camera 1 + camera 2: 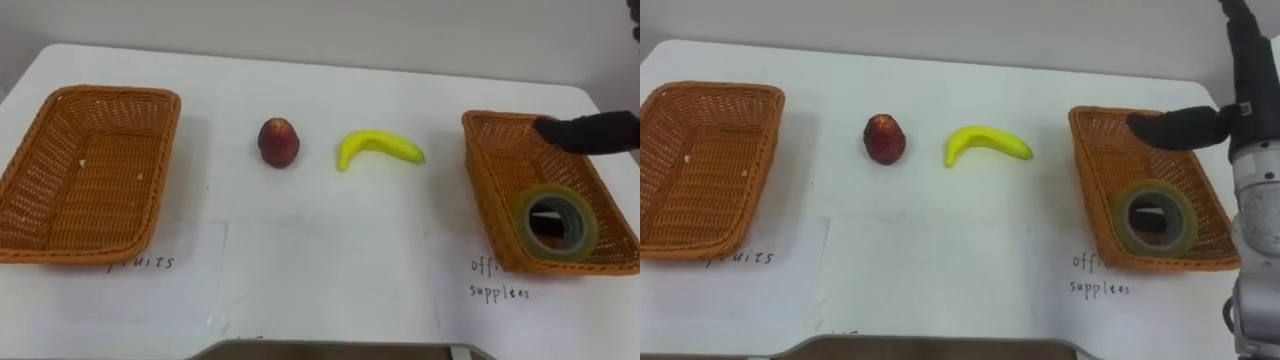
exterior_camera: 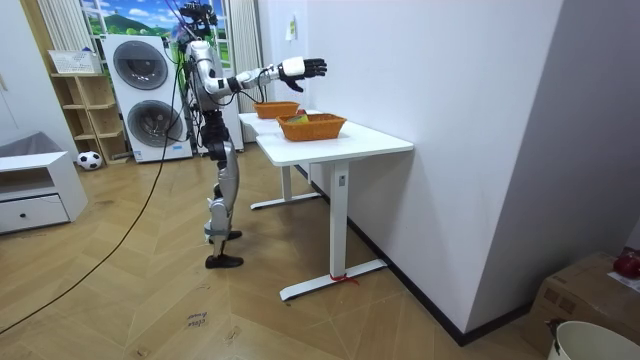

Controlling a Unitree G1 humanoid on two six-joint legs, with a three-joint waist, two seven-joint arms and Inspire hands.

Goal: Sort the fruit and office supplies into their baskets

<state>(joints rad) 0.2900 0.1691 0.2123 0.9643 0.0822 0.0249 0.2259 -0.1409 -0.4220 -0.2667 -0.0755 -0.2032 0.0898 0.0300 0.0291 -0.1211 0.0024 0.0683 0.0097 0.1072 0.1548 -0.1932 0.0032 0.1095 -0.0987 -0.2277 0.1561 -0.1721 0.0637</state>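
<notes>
Hovering above the far end of the orange-brown woven wicker basket (image 1: 1095, 190) on the robot's right, the right hand (image 1: 1180, 128) has its black fingers stretched out nearly straight, pointing toward the wall. As far as the dark fingers let one judge, it has hold of nothing. In the room view the same hand (image 2: 305, 68) shows at the end of an outstretched arm, raised well clear of the tabletop, with the fingers spread and relaxed.

In that basket, nearer the robot than the hand, lies a roll of translucent olive-yellow packing tape (image 1: 1121, 218). It sits tilted in the basket with its dark core showing. Just in front of the basket, a handwritten label (image 1: 1100, 275) is on the flat white table (image 1: 940, 250).

Toward the centre of the table lies a curved yellow banana (image 1: 985, 140), well apart from the right basket. Near it on the left is a round dark-red fruit (image 1: 885, 138), with a clear gap between the two. Both rest on the bare tabletop, outside either basket.

At the robot's far left stands a second orange-brown woven wicker basket (image 1: 700, 170), with no fruit or supplies in it and another handwritten label (image 1: 735, 258) at its near edge.

In the room view the robot stands upright at the long side of the table, with two white washing machines (image 2: 150, 95) behind it.
</notes>
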